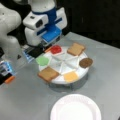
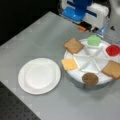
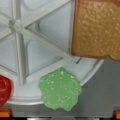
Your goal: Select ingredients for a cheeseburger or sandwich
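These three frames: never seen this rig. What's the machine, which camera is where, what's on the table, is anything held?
The white and blue machine is a Franka Panda arm; its end effector hangs at the far edge of a round divided tray. Two pictures are front views from cameras off the arm, on opposite sides of the table. The third is the wrist camera, looking straight down at the tray.

On the tray's rim lie toy ingredients: two toast squares, a green leaf, a red disc, a cheese square and a dark patty. A white paper plate sits bare beside the tray, on the grey table.

Nothing appears held; every piece lies on the tray. The leaf is nearest the end effector.
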Motion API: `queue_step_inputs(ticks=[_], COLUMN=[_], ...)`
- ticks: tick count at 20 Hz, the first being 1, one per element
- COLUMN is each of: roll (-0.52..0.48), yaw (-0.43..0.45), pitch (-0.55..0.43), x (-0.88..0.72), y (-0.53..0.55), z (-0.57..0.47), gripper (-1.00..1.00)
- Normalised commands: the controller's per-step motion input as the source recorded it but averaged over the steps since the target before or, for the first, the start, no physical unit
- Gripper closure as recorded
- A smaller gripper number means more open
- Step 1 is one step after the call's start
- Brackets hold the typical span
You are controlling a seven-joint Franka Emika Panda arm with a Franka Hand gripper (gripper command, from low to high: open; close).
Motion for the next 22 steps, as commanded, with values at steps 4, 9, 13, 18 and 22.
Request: queue_step_inputs(ticks=[4, 9, 13, 18, 22], roll=[0.047, 0.084, 0.121, 0.066, 0.063], yaw=[0.054, 0.071, 0.075, 0.043, 0.051], pitch=[0.055, -0.020, -0.061, -0.048, -0.039], x=[-0.02, -0.13, -0.23, -0.20, -0.11], y=[-0.10, -0.33, -0.49, -0.37, -0.25], z=[-0.02, -0.11, -0.17, -0.19, -0.13], gripper=[-1.00, -1.00, -1.00, -1.00, -1.00])
